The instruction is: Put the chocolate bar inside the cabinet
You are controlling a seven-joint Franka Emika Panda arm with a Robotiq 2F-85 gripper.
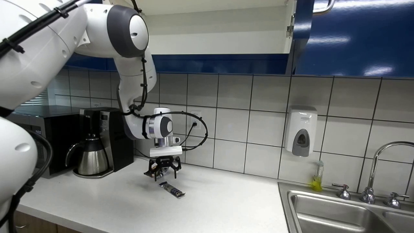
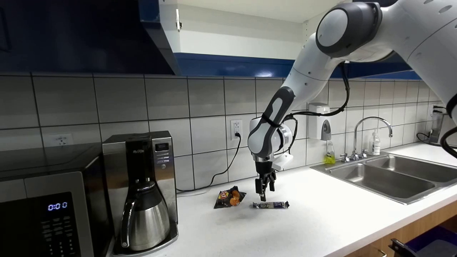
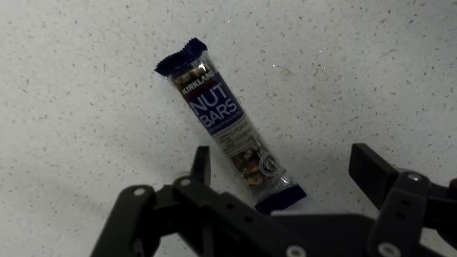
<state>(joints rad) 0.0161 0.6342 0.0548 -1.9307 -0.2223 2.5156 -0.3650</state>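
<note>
Seeing the nut bar point(image 3: 228, 125) lying flat on the pale counter point(image 1: 223, 200), with its printed side facing up, right below the gripper point(image 1: 165, 178). Hanging released from the white arm point(image 2: 310, 75), pointing down, spreading the fingers point(image 3: 373, 173) wide apart. In the wrist view, seeing the bar running at a slant from upper left to lower right. Resting its lower end between the fingers, reaching its upper end out past the fingertips. Passing closer to the finger at the left of that view than to the finger at the right, with bare counter showing on both sides of the wrapper. In both exterior views, lying just under the fingertips, near them but apart.

In an exterior view, noticing a dark packet point(image 2: 230, 198) lying near the bar, apart from it, on the side toward the coffee maker point(image 2: 140, 160). Seeing a steel jug point(image 2: 149, 225) standing in the coffee maker, the microwave point(image 2: 39, 214) standing beside it, and the sink point(image 1: 288, 204) sitting in the counter, well apart from the bar. Higher up, seeing the soap dispenser point(image 1: 303, 119) hanging on the tiled wall point(image 1: 233, 123) near the sink, and the cabinet point(image 1: 220, 63) standing open above the counter, showing its white inside.
</note>
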